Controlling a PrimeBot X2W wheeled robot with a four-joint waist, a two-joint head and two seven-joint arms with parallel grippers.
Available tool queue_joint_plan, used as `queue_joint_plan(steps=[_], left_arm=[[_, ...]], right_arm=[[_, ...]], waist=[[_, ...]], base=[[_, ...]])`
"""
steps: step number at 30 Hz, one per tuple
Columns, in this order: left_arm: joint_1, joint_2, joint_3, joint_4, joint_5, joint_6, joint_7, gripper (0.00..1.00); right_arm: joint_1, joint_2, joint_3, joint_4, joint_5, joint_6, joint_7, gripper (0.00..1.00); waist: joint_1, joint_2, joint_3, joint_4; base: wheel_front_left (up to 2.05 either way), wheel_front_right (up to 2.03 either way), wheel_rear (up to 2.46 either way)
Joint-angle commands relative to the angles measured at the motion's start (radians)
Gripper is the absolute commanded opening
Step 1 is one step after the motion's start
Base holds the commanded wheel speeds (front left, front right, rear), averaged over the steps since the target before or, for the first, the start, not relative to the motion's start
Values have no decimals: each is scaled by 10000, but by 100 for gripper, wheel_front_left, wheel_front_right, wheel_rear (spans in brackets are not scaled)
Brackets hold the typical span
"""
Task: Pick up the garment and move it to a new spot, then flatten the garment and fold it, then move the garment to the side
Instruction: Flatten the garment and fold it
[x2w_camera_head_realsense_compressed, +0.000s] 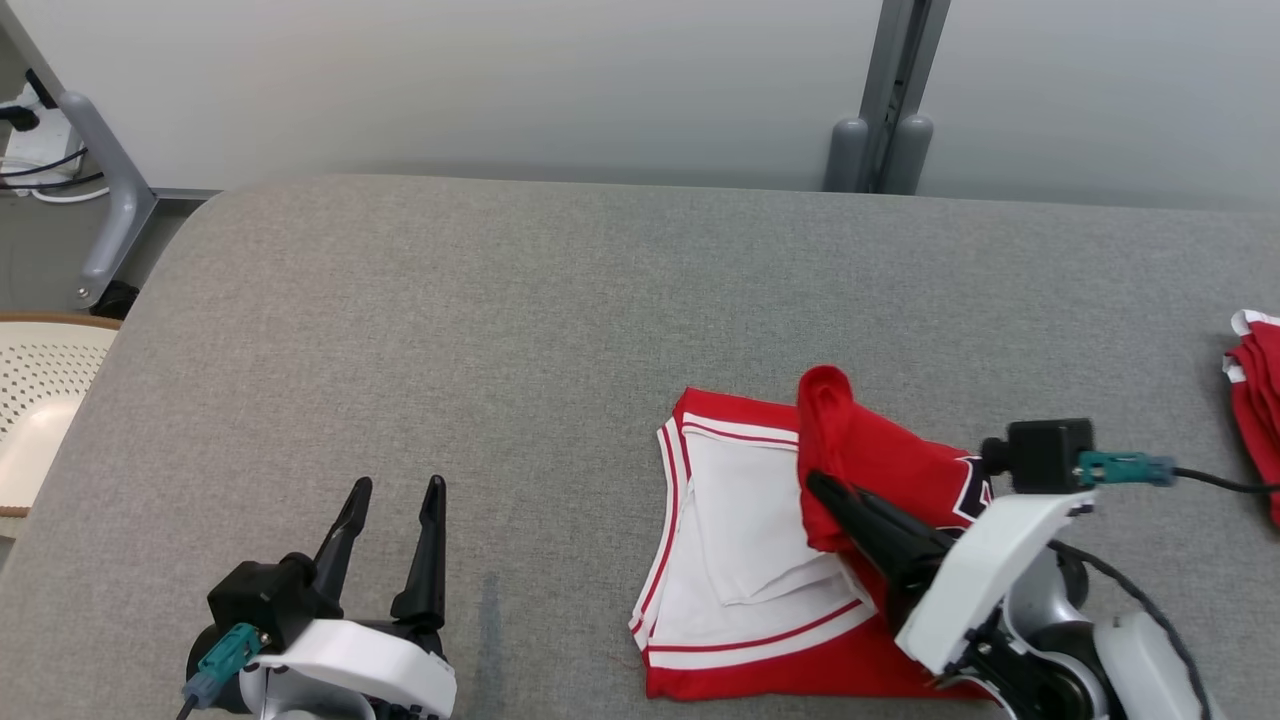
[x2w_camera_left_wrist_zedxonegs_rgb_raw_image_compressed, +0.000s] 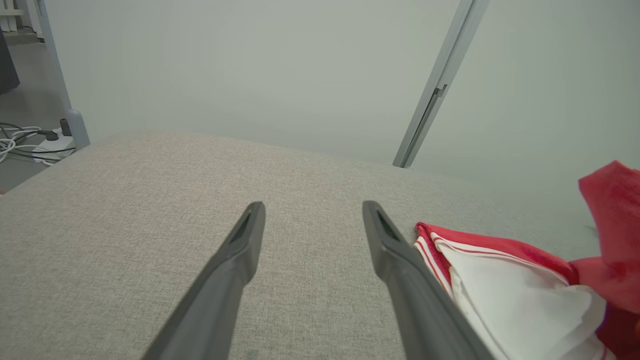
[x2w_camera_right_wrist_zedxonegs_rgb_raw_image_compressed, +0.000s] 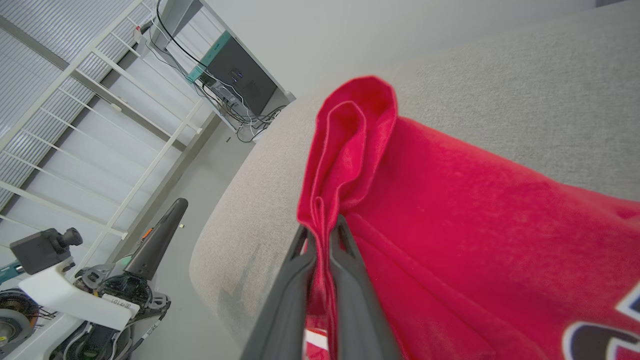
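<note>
Left end effector (x2w_camera_head_realsense_compressed: 397, 486): fingers apart, empty, over the near-left desk (x2w_camera_head_realsense_compressed: 400, 300).
Garment (x2w_camera_head_realsense_compressed: 740, 540): red with white lining, near and right of centre on the desk (lying half opened).
Right end effector (x2w_camera_head_realsense_compressed: 813, 482): clamped on a raised red fold of the garment.
Fold, as I judge it: carry that edge low and leftward, square it with the garment's left edge, release only once flat.
Writing: a dark-and-white emblem (x2w_camera_head_realsense_compressed: 972, 492) beside the right end effector, too covered to read.
</note>
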Motion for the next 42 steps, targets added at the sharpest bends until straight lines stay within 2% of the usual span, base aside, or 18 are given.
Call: queue_joint_plan(steps=[1,11,12,15,16,17,18,22,27,35,42], left_arm=[[-219,-17,42,47,64,-70,-35,100],[-361,-341,172,180,305,-302,-39,100],[-383,-369,187,201,329,-339,-39,100],[-457,-455,233,260,415,-412,-39,100],[-458,-484,250,278,429,-449,-40,100],[-454,-515,268,298,463,-474,-40,100],[-449,-548,288,309,484,-483,-40,100],[-474,-637,366,366,568,-579,-40,100],[-484,-688,456,395,670,-662,-40,100],[-436,-767,566,376,897,-772,-30,100],[-521,-868,523,359,1107,-846,-30,100]], right_arm=[[-229,34,151,202,-166,6,-75,0],[-1303,418,1085,2131,-804,6,-629,0],[-1373,438,1162,2342,-807,6,-685,7],[-1675,478,1442,2887,-845,6,-930,49],[-1747,474,1531,3067,-765,6,-980,76],[-1808,475,1665,3203,-647,6,-1041,93],[-1893,482,1796,3334,-550,6,-1127,99],[-2223,475,2227,3645,-154,6,-1606,100],[-2525,473,2195,3830,-136,6,-2209,100],[-2679,121,1557,3627,-1199,6,-3620,100],[-2186,-226,496,3305,-2670,6,-5290,100]], waist=[[0,0,16,34],[0,0,147,103],[0,0,158,112],[0,0,201,142],[0,0,214,150],[0,0,223,156],[0,0,232,159],[0,0,271,171],[0,0,307,115],[0,0,358,-191],[0,0,369,-493]], base=[[0,0,0],[0,0,0],[0,0,0],[0,0,0],[0,0,0],[0,0,0],[0,0,0],[0,0,0],[0,0,0],[0,0,0],[0,0,0]])
